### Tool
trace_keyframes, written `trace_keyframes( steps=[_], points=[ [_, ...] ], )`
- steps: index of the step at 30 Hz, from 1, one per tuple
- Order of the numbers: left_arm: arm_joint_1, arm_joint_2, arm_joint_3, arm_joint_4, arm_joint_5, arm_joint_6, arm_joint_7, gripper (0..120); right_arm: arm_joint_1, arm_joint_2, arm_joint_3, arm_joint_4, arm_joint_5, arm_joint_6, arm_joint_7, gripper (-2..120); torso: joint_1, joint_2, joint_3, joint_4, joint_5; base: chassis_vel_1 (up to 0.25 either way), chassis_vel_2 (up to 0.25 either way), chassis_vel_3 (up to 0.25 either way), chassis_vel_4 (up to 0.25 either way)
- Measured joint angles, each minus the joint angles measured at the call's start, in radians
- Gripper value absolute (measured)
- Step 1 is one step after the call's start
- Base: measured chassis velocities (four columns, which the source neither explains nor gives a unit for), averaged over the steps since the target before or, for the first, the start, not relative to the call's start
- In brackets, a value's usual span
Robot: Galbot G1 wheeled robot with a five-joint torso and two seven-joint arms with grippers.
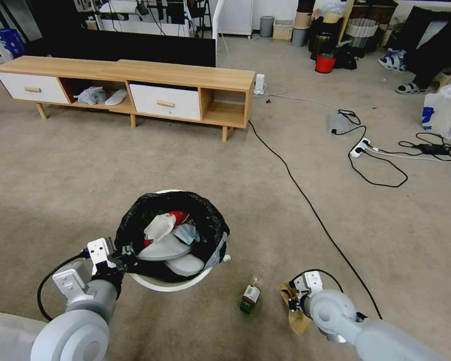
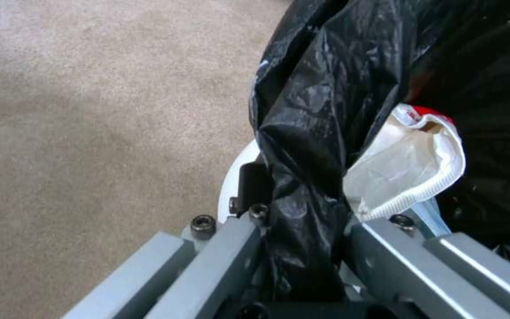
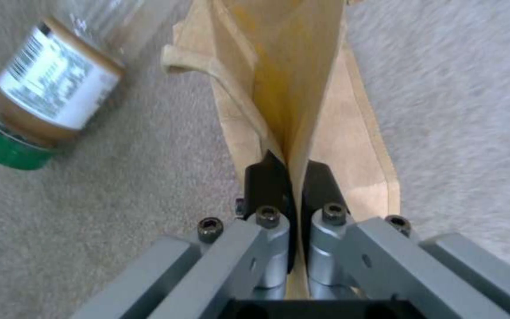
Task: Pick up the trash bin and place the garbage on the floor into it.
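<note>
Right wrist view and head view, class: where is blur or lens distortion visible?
Right wrist view: the green-capped bottle is smeared soft, while the right gripper pinching the tan paper bag is sharper. Head view: the wooden cabinet bows, a wide-angle effect.

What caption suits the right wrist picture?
Right gripper pinches a flattened tan paper bag just above the carpet, beside a green-capped bottle.

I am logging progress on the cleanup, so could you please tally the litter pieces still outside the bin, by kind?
Bottles: 1, the green-capped bottle lying on the floor.
Tan paper pieces: 1, the tan paper bag pinched in the right gripper.
Total: 2.
</note>
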Motion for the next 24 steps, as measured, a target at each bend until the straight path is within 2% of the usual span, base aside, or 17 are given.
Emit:
trace_keyframes(
  steps=[9, 12, 15, 18, 19, 22, 23, 24],
  points=[
    [0.0, 0.026, 0.034, 0.004, -0.003, 0.007, -0.006, 0, -0.157, -0.131, 0.215, 0.187, -0.005, 0.01, 0.005, 0, 0.0, 0.0, 0.0, -0.0003, -0.0001, 0.0, 0.0, 0.0, 0.0],
    [-0.008, 0.062, 0.051, 0.01, -0.026, 0.013, -0.017, 0, -0.248, -0.203, 0.387, 0.306, -0.009, 0.02, -0.012, 0, 0.0, 0.0, 0.0, -0.0002, -0.0001, 0.0, 0.0, 0.0, 0.0],
    [-0.012, 0.076, 0.054, 0.013, -0.036, 0.018, -0.022, 0, -0.261, -0.215, 0.433, 0.333, -0.008, 0.022, -0.016, 0, 0.0, 0.0, 0.0, -0.0002, 0.0, 0.0, 0.0, 0.0, 0.0],
    [-0.037, 0.137, 0.07, 0.018, -0.1, 0.041, -0.064, 0, -0.277, -0.244, 0.558, 0.403, -0.004, 0.029, -0.026, 0, 0.0, 0.0, 0.0, 0.0001, -0.0002, 0.0, 0.0, 0.0, 0.0],
    [-0.037, 0.137, 0.07, 0.018, -0.1, 0.041, -0.064, 0, -0.277, -0.244, 0.558, 0.403, -0.004, 0.029, -0.026, 0, 0.0, 0.0, 0.0, 0.0001, -0.0002, 0.0, 0.0, 0.0, 0.0],
    [-0.064, 0.195, 0.084, 0.022, -0.189, 0.06, -0.117, 0, -0.269, -0.256, 0.627, 0.448, -0.002, 0.035, -0.032, 0, 0.0, 0.0, 0.0, -0.0002, -0.0001, 0.0, 0.0, 0.0, 0.0],
    [-0.064, 0.195, 0.084, 0.022, -0.189, 0.06, -0.117, 0, -0.269, -0.256, 0.627, 0.448, -0.002, 0.035, -0.032, 0, 0.0, 0.0, 0.0, -0.0002, -0.0001, 0.0, 0.0, 0.0, 0.0],
    [-0.085, 0.233, 0.097, 0.031, -0.247, 0.067, -0.152, 0, -0.256, -0.259, 0.654, 0.473, -0.002, 0.041, -0.035, 0, 0.0, 0.0, 0.0, 0.0, -0.0002, 0.0, 0.0, 0.0, 0.0]
  ],
)
